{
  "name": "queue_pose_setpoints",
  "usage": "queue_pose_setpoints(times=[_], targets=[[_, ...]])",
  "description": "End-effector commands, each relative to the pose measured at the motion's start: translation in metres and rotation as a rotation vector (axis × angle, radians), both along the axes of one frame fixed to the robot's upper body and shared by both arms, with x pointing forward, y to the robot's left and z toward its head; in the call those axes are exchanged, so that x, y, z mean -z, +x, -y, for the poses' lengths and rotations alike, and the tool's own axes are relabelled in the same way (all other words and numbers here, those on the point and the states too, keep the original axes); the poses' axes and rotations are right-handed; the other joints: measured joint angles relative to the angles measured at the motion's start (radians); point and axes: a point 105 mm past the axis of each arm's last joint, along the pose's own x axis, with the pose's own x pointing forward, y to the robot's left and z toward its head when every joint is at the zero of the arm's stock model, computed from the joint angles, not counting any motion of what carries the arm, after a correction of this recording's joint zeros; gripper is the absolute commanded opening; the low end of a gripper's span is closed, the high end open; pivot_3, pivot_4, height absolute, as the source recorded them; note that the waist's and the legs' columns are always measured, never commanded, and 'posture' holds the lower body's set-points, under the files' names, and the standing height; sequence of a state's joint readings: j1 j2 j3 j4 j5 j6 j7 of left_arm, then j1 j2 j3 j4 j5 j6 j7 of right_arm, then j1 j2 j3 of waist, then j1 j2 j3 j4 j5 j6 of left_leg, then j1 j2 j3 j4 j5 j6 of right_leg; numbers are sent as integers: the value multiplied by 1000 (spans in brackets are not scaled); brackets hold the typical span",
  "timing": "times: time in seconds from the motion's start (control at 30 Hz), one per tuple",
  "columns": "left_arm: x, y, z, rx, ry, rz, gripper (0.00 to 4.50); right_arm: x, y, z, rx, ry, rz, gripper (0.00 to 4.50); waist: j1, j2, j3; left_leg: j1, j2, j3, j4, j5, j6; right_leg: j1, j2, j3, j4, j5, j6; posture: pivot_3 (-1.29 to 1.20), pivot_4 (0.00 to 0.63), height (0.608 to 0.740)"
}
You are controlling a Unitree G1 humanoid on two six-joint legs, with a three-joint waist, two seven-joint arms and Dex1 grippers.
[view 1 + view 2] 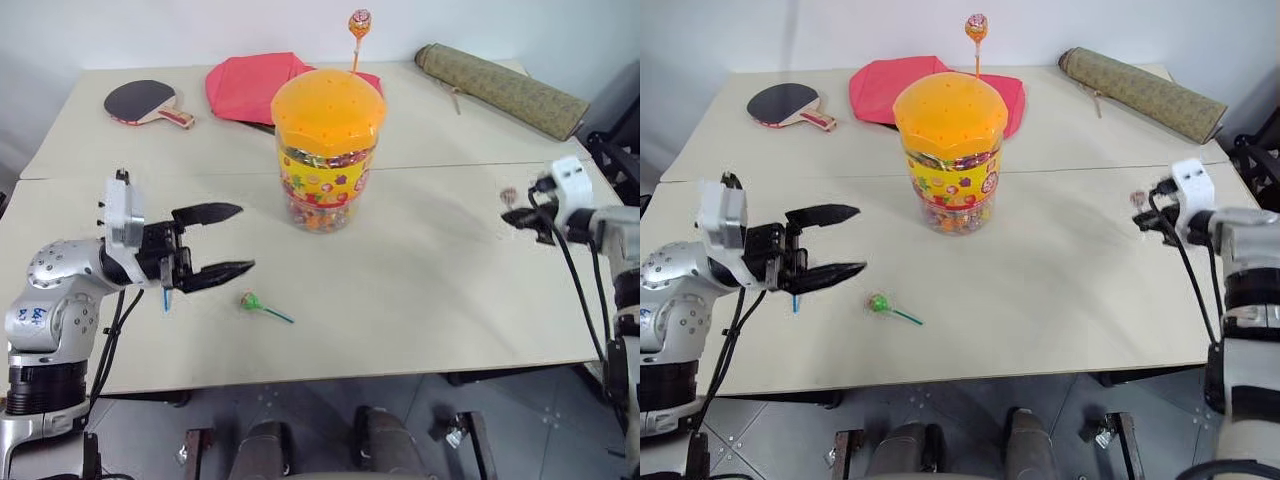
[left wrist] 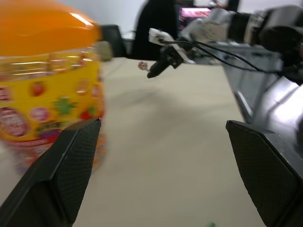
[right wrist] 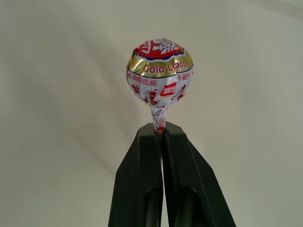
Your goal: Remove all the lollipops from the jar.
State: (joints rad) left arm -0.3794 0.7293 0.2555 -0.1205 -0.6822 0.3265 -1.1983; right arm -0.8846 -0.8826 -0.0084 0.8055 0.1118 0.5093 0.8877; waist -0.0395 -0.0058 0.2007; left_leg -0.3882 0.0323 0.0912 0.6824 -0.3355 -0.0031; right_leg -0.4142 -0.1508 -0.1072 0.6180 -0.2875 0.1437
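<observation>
Currently one lollipop (image 3: pixel 160 78), wrapped in red, white and gold foil, is clamped at the neck just under its head between the fully closed fingers of the right gripper (image 3: pixel 161 130), held out over the table (image 1: pixel 430 270) near its right edge. A second lollipop (image 1: pixel 359 24) stands upright from the domed orange lid of the jar (image 1: pixel 325 150), which sits at the table's centre. A green lollipop (image 1: pixel 251 301) lies flat on the table in front of the jar, and a blue stick (image 1: pixel 166 298) shows just beneath the left gripper (image 1: pixel 230 240), whose jaws stand wide apart and hold nothing, pointing toward the jar. Each lollipop is judged light, with a hard head under slippery, crinkling foil and a thin, stiff stick; grip the stick close under the head, not the head itself. The standing one should pull straight up along its stick to avoid tipping the jar, which looks heavy enough to stay put.
</observation>
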Motion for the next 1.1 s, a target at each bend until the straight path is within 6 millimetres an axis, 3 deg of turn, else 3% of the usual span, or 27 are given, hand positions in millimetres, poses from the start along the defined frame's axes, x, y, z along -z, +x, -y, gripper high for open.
queue_pose_setpoints(times=[0.03,0.13,0.23,0.4,0.43,0.47,0.53,0.6,0.67,0.73,0.83,1.1], targets=[[-5,-7,0,11,25,56,4500,5,-6,7,-10,-68,-8,49,1,0,0,1,0,0,0,0,0,0,0,0,0,0,0,0,150,740],[-7,-7,2,17,10,62,4500,8,-6,9,-5,-75,-13,49,8,0,0,1,0,1,1,0,0,1,0,1,0,0,0,0,150,740],[-13,-6,2,1,-20,70,4500,4,-11,14,-23,-65,-20,681,13,0,0,1,0,1,1,0,0,1,0,1,0,0,0,0,150,740],[-23,-3,-2,-37,-71,82,4500,-16,-15,19,-66,-88,32,2392,16,0,0,0,0,0,2,0,0,1,0,1,0,0,0,0,150,740],[-27,-2,-3,-51,-103,76,4500,-28,-17,19,-106,-99,65,2659,15,0,0,0,0,0,2,0,0,1,0,1,0,0,0,0,150,740],[-36,0,-7,-77,-178,59,4500,-52,-17,14,-158,-82,153,3041,14,0,0,0,0,0,2,0,0,1,0,1,0,0,0,0,150,740],[-49,4,-15,-126,-294,41,4500,-91,-18,-6,-281,11,294,3745,11,1,0,0,0,0,2,0,0,0,0,1,0,0,0,0,150,740],[-54,5,-20,-148,-332,35,4500,-101,-18,-15,-330,53,327,4437,6,1,0,1,1,1,2,0,0,1,0,2,0,0,0,0,150,740],[-57,9,-28,-193,-386,29,4500,-119,-19,-44,-469,158,399,4473,7,0,0,2,1,0,1,0,0,1,1,1,1,0,0,0,150,740],[-59,15,-35,-240,-441,11,4500,-144,-14,-88,-606,308,509,4473,4,0,0,2,1,0,1,0,0,1,1,1,1,0,0,0,150,740],[-57,19,-31,-245,-440,-11,4500,-166,5,-137,-631,427,576,4473,-4,0,0,2,1,1,2,0,0,1,0,2,3,0,0,0,150,740],[-59,23,-20,-234,-452,-6,4500,-194,45,-204,-501,532,610,4473,12,-1,-1,-1,-1,-4,2,-1,1,0,-1,-1,4,0,0,0,150,740]])
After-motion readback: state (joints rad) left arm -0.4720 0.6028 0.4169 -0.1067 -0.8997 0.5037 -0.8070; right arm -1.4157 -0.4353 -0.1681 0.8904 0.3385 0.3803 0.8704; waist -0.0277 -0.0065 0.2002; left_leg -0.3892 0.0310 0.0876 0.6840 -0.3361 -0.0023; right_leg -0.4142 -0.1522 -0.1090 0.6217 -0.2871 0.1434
